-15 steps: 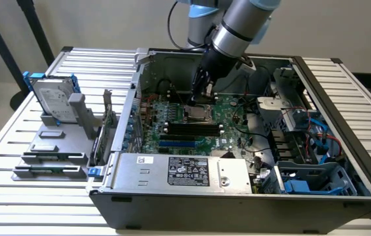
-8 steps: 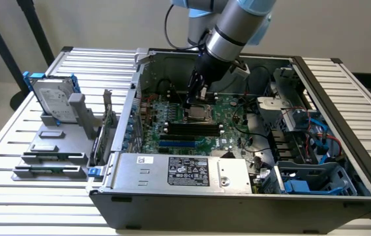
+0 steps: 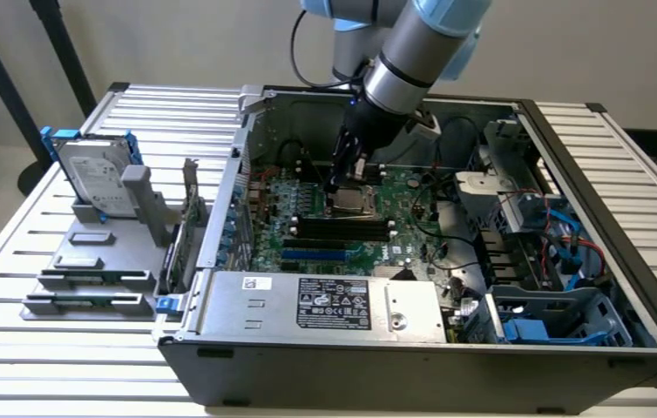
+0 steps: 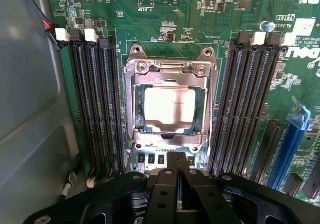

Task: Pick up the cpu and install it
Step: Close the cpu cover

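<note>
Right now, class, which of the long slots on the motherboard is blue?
The blue slot lying nearest the power supply, outside the black memory slots that flank the cpu. All the others are black.

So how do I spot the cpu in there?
Look inside the open computer case, at the green motherboard. In its middle a metal frame sits between long black slots. The cpu is the flat silvery square inside that frame, the only plain shiny patch.

The cpu (image 4: pixel 170 107) has a matt silvery metal top; its socket frame (image 4: pixel 129 109) is shiny metal; the pincer (image 4: pixel 177 160) looks matt black.
</note>
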`<state>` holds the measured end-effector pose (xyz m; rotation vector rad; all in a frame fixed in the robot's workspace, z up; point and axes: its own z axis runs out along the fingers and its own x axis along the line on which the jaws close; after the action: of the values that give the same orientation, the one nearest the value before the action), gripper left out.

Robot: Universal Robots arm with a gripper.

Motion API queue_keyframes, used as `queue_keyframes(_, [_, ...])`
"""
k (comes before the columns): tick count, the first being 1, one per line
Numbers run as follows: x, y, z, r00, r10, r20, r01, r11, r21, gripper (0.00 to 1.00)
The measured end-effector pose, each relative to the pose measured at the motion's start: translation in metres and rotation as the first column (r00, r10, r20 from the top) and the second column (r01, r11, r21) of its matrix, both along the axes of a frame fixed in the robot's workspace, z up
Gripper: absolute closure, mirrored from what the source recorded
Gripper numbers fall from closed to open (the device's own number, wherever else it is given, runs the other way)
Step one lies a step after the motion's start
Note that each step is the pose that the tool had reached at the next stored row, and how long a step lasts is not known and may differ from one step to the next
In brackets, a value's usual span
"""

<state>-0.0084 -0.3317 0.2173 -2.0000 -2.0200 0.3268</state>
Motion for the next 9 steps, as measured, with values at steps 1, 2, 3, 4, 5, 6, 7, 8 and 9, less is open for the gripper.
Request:
queue_keyframes(1, [0.0,0.0002,-0.0008,1.0,0.0,0.0006,0.0,1.0,0.005,0.89])
queue_keyframes(2, [0.0,0.0003,-0.0017,1.0,0.0,0.0012,0.0,1.0,0.0084,0.89])
queue_keyframes(3, [0.0,0.0003,-0.0029,1.0,0.0,0.002,0.0,0.9999,0.011,0.89])
queue_keyframes(4, [-0.001,0.0003,-0.0042,1.0,0.0,0.0027,0.0,0.9999,0.0123,0.89])
queue_keyframes(5, [-0.001,0.0003,-0.0058,1.0,0.0,0.0037,0.0,0.9999,0.0132,0.89])
queue_keyframes(6, [-0.002,0.0003,-0.0072,1.0,0.0,0.0046,0.0,0.9999,0.014,0.89])
queue_keyframes(7, [-0.002,0.0002,-0.0086,1.0,0.0,0.0057,0.0,0.9999,0.015,0.89])
queue_keyframes(8, [-0.002,0.0002,-0.0099,1.0,-0.001,0.0067,0.0,0.9999,0.0162,0.89])
queue_keyframes(9, [-0.003,0.0002,-0.0111,1.0,-0.001,0.0077,0.0,0.9998,0.0176,0.89])
